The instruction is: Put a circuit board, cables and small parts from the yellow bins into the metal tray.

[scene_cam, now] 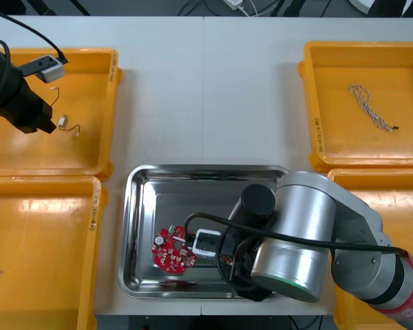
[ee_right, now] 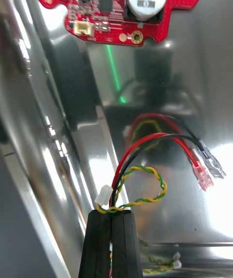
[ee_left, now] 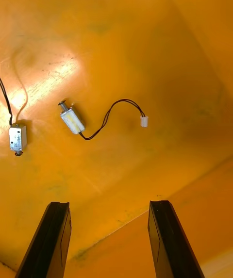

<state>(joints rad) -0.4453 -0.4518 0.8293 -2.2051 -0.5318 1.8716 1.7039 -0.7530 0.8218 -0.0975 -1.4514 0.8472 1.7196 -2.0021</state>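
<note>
My right gripper [ee_right: 111, 241] is low inside the metal tray [scene_cam: 206, 169], shut on a red and yellow cable [ee_right: 145, 161] just below its white plug. The cable's loops and clear end sleeves stick out over the tray floor ahead of the fingers. Beyond them lies a round red circuit board [ee_right: 116, 1], which the front view shows in the tray's left half [scene_cam: 172, 249]. My left gripper [ee_left: 111, 239] hangs open over the far left yellow bin [scene_cam: 89, 161]. A small metal part [ee_left: 72, 120] with a black lead lies ahead of its fingers, and a second one [ee_left: 17, 137] lies off to one side.
A twisted whitish cable [scene_cam: 372, 110] lies in the far right yellow bin [scene_cam: 315, 124]. The near left bin [scene_cam: 89, 227] and near right bin [scene_cam: 344, 180] flank the tray. My right arm [scene_cam: 296, 240] covers the tray's right half.
</note>
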